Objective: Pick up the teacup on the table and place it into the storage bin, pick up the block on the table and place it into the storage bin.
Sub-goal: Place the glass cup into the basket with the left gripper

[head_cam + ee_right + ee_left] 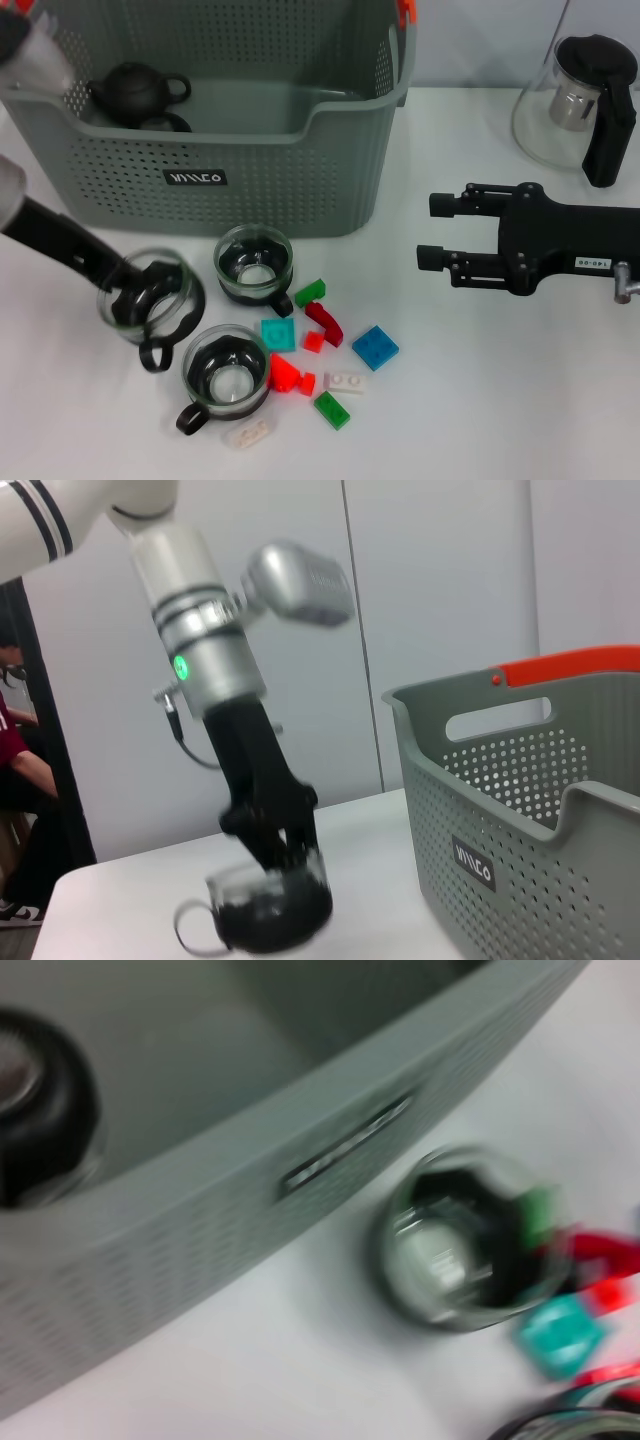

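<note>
My left gripper (135,290) is shut on a glass teacup (160,305) with a black inner holder, in front of the storage bin's (120,170) front wall. The right wrist view shows that same teacup (275,910) hanging from the left gripper (282,852) low over the table, beside the storage bin (520,810). Two more teacups stand on the table, one (253,265) near the bin and one (228,375) closer to me. Beside them lie small blocks, among them a blue block (375,347) and a teal block (278,333). My right gripper (435,231) hovers open at the right.
A black teapot (138,92) sits inside the bin. A glass pot with a black handle (580,100) stands at the back right. Red, green and white blocks lie scattered on the table. The left wrist view shows the bin wall (200,1210) and a standing teacup (460,1240).
</note>
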Controlling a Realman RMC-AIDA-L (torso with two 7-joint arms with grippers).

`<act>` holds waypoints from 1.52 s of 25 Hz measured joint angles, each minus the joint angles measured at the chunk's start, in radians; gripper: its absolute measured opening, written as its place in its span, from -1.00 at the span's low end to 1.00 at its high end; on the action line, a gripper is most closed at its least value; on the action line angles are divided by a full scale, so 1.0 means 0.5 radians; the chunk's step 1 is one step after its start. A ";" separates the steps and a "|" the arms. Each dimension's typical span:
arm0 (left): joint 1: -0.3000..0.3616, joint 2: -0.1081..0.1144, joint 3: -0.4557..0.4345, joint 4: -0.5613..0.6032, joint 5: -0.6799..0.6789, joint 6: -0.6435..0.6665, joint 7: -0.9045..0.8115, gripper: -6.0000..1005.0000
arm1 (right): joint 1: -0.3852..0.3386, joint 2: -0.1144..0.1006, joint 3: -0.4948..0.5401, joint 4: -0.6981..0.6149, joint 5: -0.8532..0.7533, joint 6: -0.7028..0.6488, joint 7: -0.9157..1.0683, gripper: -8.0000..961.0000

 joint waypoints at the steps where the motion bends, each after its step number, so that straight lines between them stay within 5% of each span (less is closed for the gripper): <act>1: -0.001 0.008 -0.037 0.034 -0.055 0.051 0.000 -0.88 | 0.000 -0.002 0.000 0.000 -0.001 -0.003 0.000 0.50; 6: -0.039 0.053 -0.242 0.181 -0.425 0.262 -0.013 -0.88 | 0.000 -0.017 -0.001 0.000 -0.007 -0.018 -0.001 0.50; 11: -0.188 0.124 -0.346 0.173 -0.784 0.206 -0.067 -0.88 | -0.011 -0.020 -0.017 0.004 -0.012 -0.047 0.013 0.50; 16: -0.410 0.192 -0.329 0.075 -0.800 -0.120 -0.078 -0.89 | -0.019 -0.021 -0.008 0.006 -0.012 -0.083 0.031 0.50; 24: -0.764 0.389 0.010 -0.725 -0.495 -1.038 -0.223 -0.89 | -0.043 -0.020 -0.006 0.031 -0.015 -0.086 0.071 0.50; 29: -0.941 0.399 0.100 -1.093 -0.192 -1.472 -0.329 -0.89 | -0.052 -0.013 -0.015 0.058 -0.015 -0.077 0.071 0.50; 38: -0.999 0.274 0.309 -1.338 0.228 -1.866 -0.509 -0.89 | -0.059 -0.018 -0.018 0.109 -0.015 -0.069 0.056 0.50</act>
